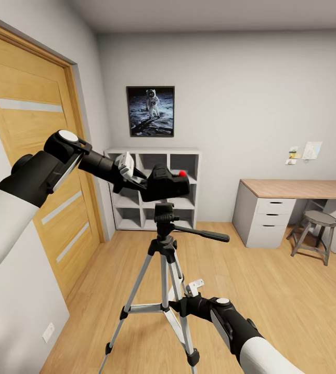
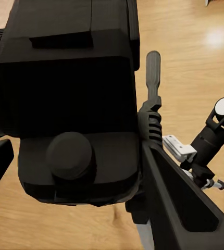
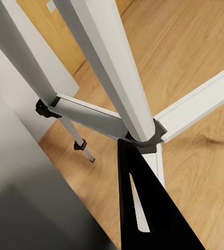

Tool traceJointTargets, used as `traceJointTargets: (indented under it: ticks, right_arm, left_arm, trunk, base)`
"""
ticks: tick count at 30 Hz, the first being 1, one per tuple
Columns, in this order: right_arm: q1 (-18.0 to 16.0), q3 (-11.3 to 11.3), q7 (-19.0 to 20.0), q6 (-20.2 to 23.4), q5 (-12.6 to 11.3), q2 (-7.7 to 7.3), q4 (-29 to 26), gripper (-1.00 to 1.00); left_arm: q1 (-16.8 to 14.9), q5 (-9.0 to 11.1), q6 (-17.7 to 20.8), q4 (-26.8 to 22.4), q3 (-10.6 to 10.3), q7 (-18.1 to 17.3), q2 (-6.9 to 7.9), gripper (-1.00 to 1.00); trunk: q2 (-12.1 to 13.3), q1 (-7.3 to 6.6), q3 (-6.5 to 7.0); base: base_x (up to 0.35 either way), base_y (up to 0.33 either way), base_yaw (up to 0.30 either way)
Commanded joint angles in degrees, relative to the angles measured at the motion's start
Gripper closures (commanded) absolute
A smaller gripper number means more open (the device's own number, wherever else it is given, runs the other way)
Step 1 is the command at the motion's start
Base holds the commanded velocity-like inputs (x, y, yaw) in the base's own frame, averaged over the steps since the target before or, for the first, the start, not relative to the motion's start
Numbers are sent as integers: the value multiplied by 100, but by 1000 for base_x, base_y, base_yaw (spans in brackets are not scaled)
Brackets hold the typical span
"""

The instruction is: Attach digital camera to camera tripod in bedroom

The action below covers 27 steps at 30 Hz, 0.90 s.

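The camera (image 1: 164, 183) is held in the left end effector (image 1: 137, 179) just above the tripod (image 1: 164, 244), which is steadied by the right end effector (image 1: 181, 304); if lowered off-centre, the head could be missed or the tripod tipped

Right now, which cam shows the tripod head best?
Head view: the tripod head and pan handle sit clear under the digital camera. Left wrist view: handle beside the camera. Right wrist view: the legs.
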Motion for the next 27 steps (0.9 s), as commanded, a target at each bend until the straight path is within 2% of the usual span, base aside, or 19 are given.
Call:
traceJointTargets:
  ticks: [1, 6, 10, 27]
  right_arm:
    - [5, 42, -127, 8, 125, 1, -5, 100]
    - [5, 42, -127, 8, 129, 1, -4, 100]
    - [5, 42, -127, 8, 131, 1, 0, 100]
    - [5, 42, -127, 8, 132, 1, -2, 100]
  left_arm:
    - [-7, 36, 37, 0, -20, -35, 9, 100]
    - [-7, 39, 46, 2, -20, -374, 18, 100]
    - [-7, 30, 52, 2, -21, -481, 14, 100]
    - [-7, -44, 105, -18, -22, -390, 10, 100]
  trunk:
    - [-2, 3, -5]
    - [-2, 3, -5]
    - [-2, 3, -5]
    - [-2, 3, -5]
  base:
    - [0, 0, 0]
    - [0, 0, 0]
    - [0, 0, 0]
    - [0, 0, 0]
